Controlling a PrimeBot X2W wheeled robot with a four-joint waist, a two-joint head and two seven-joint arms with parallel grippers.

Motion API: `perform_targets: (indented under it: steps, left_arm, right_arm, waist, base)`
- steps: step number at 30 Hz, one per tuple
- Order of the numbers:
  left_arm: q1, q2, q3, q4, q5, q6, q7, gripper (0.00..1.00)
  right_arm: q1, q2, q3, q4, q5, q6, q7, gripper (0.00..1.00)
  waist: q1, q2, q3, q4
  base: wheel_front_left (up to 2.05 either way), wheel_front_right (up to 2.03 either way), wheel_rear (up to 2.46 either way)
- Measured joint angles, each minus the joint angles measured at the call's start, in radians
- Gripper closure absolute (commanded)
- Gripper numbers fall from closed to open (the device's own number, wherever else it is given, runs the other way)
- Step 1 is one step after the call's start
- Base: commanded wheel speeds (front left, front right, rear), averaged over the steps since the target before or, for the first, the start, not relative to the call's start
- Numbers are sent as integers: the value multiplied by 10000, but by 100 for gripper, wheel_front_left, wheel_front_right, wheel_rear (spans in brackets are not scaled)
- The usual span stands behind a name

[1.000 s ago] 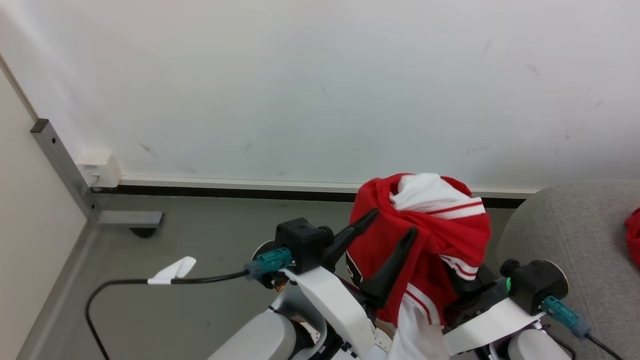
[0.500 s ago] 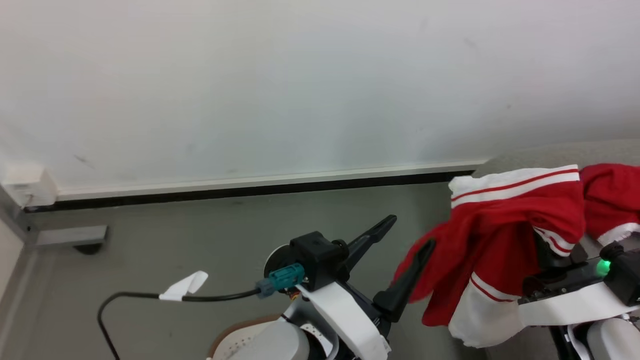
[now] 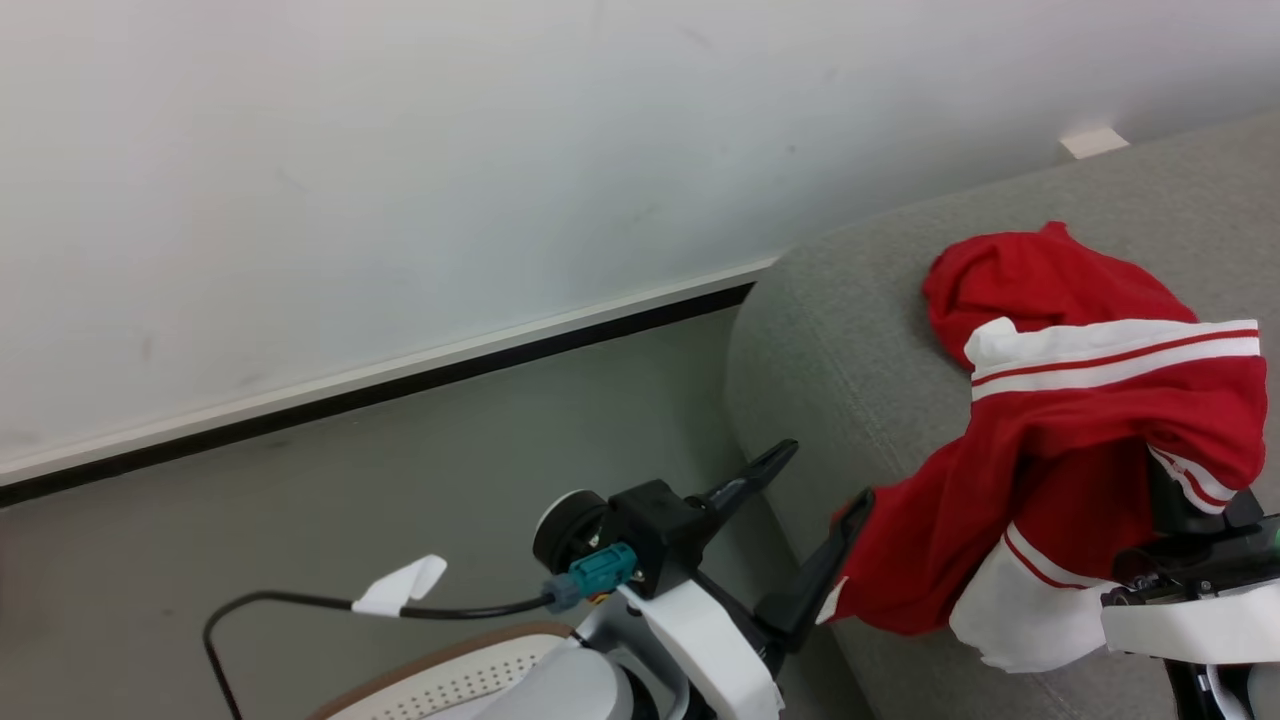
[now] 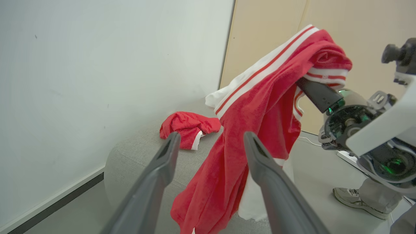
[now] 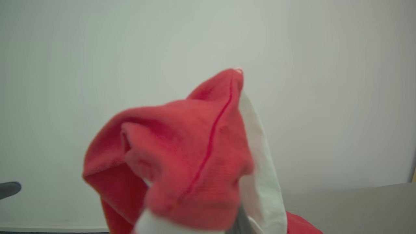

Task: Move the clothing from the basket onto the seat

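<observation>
The grey seat (image 3: 850, 330) takes the head view's 3 o'clock side, and the white basket (image 3: 450, 685) peeks in at 6 o'clock. A red garment with a white striped band (image 3: 1080, 440) hangs above the seat at 4 o'clock, likely held high to clear its edge. A second red garment (image 3: 1040, 280) lies on the cushion at 2 o'clock. The right gripper (image 4: 313, 90) is clamped on the hanging cloth, while the left gripper (image 3: 827, 472) stands spread wide and empty at the cloth's 9 o'clock

A red white-banded garment (image 3: 1050, 480) hangs over the grey seat (image 3: 850, 330), a second garment (image 4: 187, 126) crumpled on it.
</observation>
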Motion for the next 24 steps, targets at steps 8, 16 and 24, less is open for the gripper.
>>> perform_targets:
  steps: [8,16,24]
  left_arm:
    - [-136,-10,-96,232,21,-4,-67,0]
    - [-207,-54,-107,422,2,-21,-138,0]
    - [-440,52,-328,487,337,-35,-178,0]
  right_arm:
    - [19,38,-82,-339,-46,0,86,100]
    - [-20,-27,-96,-382,-44,0,90,100]
    - [-374,-21,-541,-495,-291,0,213,100]
  waist:
    - [0,0,319,-1245]
    - [0,0,521,-1681]
    - [0,0,673,-1576]
  base:
    - [0,0,0]
    - [0,0,0]
    - [0,0,0]
